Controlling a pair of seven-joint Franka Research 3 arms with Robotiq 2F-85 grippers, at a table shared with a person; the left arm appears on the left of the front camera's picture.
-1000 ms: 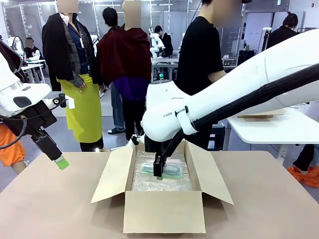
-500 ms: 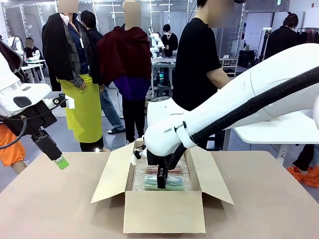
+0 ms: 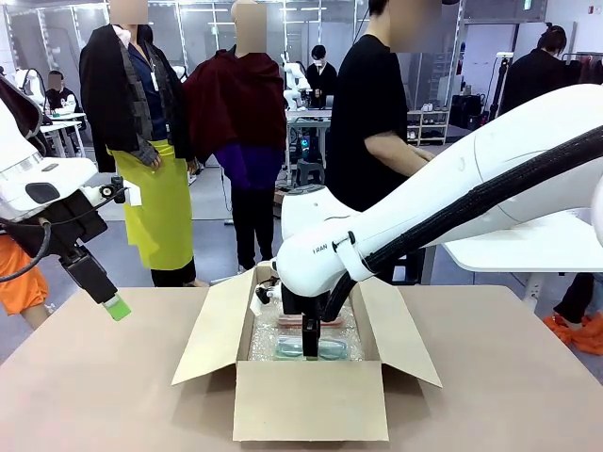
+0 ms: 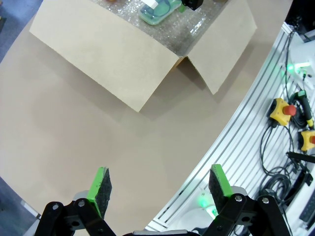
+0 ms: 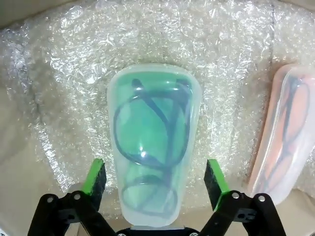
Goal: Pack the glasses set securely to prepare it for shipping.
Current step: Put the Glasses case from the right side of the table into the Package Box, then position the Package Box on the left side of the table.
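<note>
Mid-frame, the right gripper (image 3: pixel 311 331) hung inside the open cardboard box (image 3: pixel 309 400), jaws apart either side of the teal-green case (image 5: pixel 153 142), which lay on bubble wrap (image 5: pixel 59 73) with the pink case (image 5: pixel 283 142) just beside it. At far left the left gripper (image 3: pixel 117 307) hovered above the table (image 3: pixel 94 395), jaws apart.

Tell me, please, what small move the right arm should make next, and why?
Probably lift the right pincer straight up: its pads stand apart from the teal case, which lies flat on the bubble wrap beside the pink case.
</note>
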